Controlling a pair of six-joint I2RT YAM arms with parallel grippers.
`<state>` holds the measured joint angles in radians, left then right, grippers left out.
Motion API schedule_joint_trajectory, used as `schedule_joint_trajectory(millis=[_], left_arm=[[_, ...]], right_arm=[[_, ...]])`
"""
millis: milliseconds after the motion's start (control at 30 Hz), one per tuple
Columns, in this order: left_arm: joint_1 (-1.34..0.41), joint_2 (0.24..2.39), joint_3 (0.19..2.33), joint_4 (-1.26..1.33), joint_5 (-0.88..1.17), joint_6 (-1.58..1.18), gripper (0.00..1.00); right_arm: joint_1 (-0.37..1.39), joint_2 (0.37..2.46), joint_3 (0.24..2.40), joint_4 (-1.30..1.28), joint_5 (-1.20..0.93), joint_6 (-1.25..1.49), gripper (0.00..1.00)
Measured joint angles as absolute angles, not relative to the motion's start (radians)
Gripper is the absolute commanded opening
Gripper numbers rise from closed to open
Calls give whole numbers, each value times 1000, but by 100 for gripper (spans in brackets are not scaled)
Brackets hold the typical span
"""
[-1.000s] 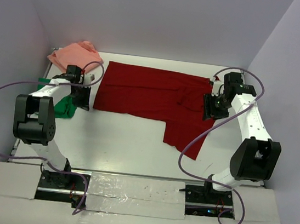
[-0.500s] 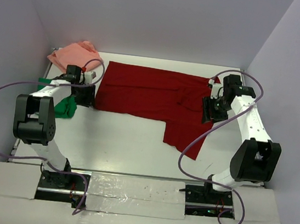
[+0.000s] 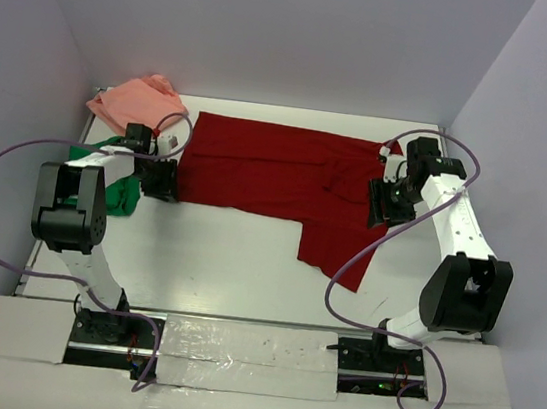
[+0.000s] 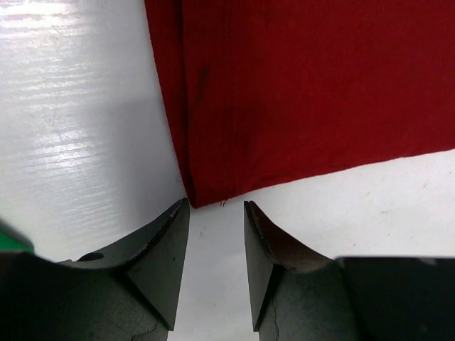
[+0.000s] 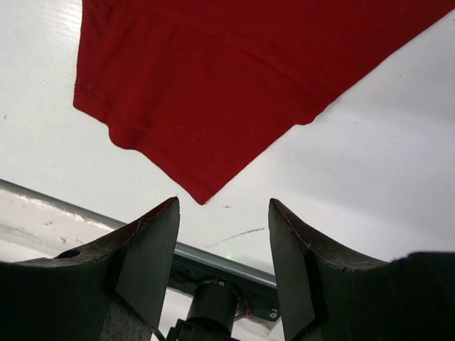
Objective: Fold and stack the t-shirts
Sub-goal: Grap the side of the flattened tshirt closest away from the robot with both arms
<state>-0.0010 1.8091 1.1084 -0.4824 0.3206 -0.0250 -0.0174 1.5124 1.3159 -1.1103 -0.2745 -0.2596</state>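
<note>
Lining up the first fold is what you're doing here, by my read: the dark red t-shirt point(image 3: 268, 169) is lying spread across the far half of the desk point(image 3: 226, 259), mostly flat, w/ one flap trailing toward you on the R side. The green t-shirt point(image 3: 121, 195) is sitting bunched at the L edge, partly behind the L arm point(image 3: 99, 153). The salmon pink t-shirt point(image 3: 131, 100) is waiting in the far-L corner. Nothing is stacked yet, so the task is looking early. The L arm is reaching low at the red shirt's near-L corner; its jaws are standing released w/ nothing between them, and the hem corner is sitting just ahead of the gap, close to the left finger's tip. The R arm point(image 3: 450, 203) is hanging over the shirt's R end. Its jaws are likewise standing apart and empty, w/ the flap's pointed tip showing just beyond them in the wrist view; can't tell how high they're riding above the cloth. Next, you're probably needing a short push fwd on the L so the corner is sitting inside the gap, then a pinch catching cloth, not desk. The R side is needing its own hold on the flap or R edge before any lift, so both ends are travelling together & nothing is dragging or bunching.
</note>
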Motion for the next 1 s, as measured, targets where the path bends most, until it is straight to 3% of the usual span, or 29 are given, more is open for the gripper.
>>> schedule_joint_trajectory(millis=[333, 433, 600, 700, 1000], left_arm=[[-1, 1811, 1105, -434, 319, -41, 40], [-1, 1811, 1105, -427, 319, -45, 32], [-1, 1811, 1098, -411, 319, -51, 4], [-1, 1811, 1095, -410, 319, -49, 0], [-1, 1811, 1094, -408, 319, -48, 0]], right_arm=[[-3, 1481, 1288, -1127, -275, -278, 60], [21, 1480, 1283, -1131, -276, -279, 60], [36, 1477, 1283, -1139, -278, -289, 55], [38, 1478, 1282, -1171, -271, -319, 56], [42, 1478, 1124, -1285, -199, -453, 59]])
